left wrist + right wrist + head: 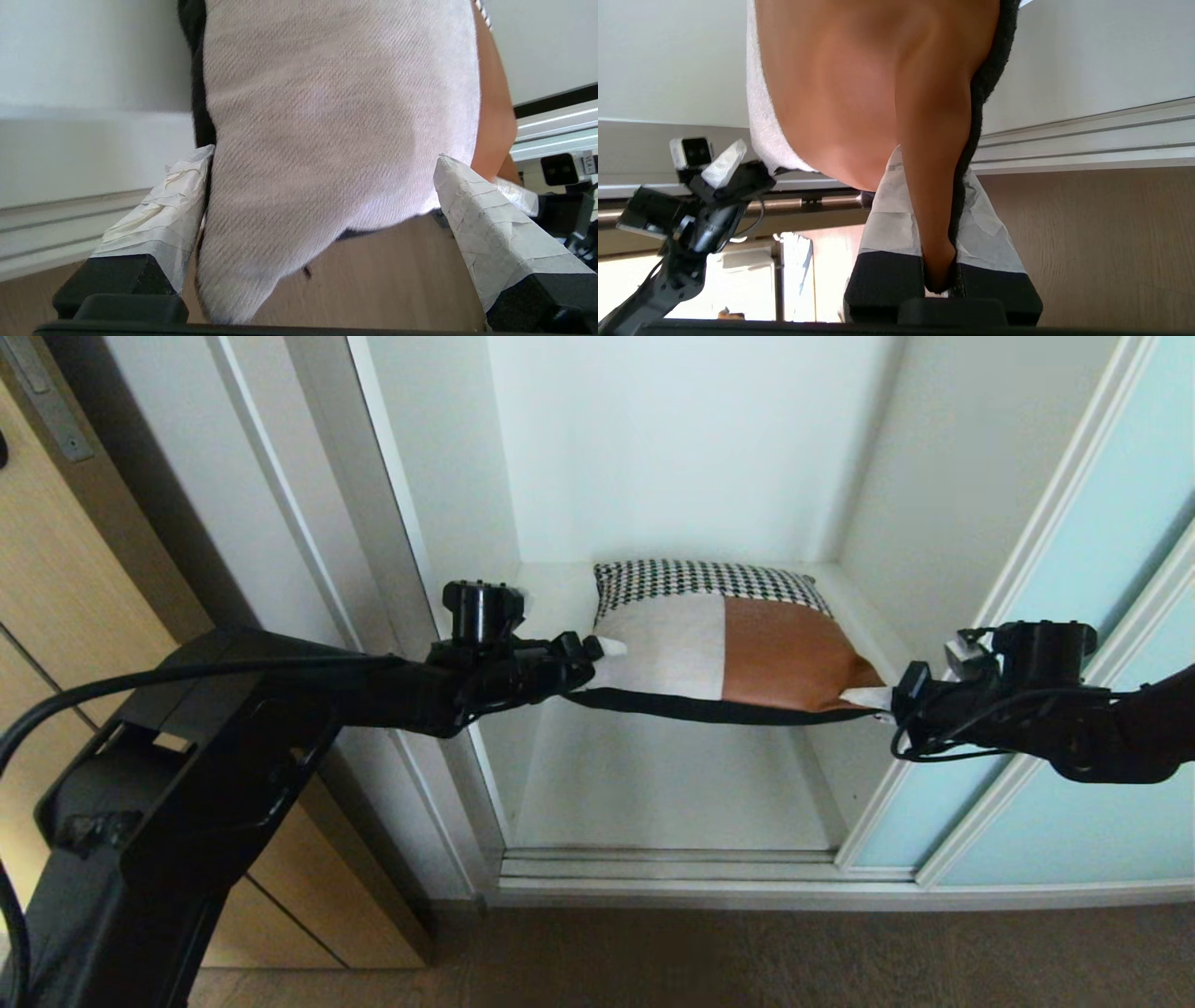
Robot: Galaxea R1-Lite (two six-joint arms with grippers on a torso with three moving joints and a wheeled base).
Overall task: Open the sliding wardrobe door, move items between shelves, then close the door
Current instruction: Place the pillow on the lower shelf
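Head view: wardrobe stands open. Square patchwork cushion (pixel 719 639) (black-and-white houndstooth strip at the back, cream fabric panel on the robot's left, rust-brown leather panel on its right, black piping along the edge) lies on the plain white shelf board (pixel 551 593) inside the white wardrobe interior. Its front edge overhangs the shelf's front and sags slightly between the two arms. Back part rests on the board.

Left gripper (pixel 605 650) at the cushion's front left corner. Left wrist view: its two tape-wrapped fingers (pixel 472 210) are spread wide, one on each side of the cream corner; the fabric hangs between them. One finger lies against the black piping, the other just beside the cream edge. No squeeze on the fabric visible, so the corner is not pinched.

Right gripper (pixel 936 261) at the front right corner. Right wrist view: taped fingers pressed together on a fold of the rust-brown leather panel and its black edging, pinching the cushion's corner.

Sliding wardrobe door (pixel 1074 644), a tall frosted pale-blue glass panel in a slim silver-white frame, sits pushed to the robot's right of the opening, behind the right arm. Tan wood door (pixel 56 616) at far left. Brown floor (pixel 700 957) below the wardrobe's bottom track.
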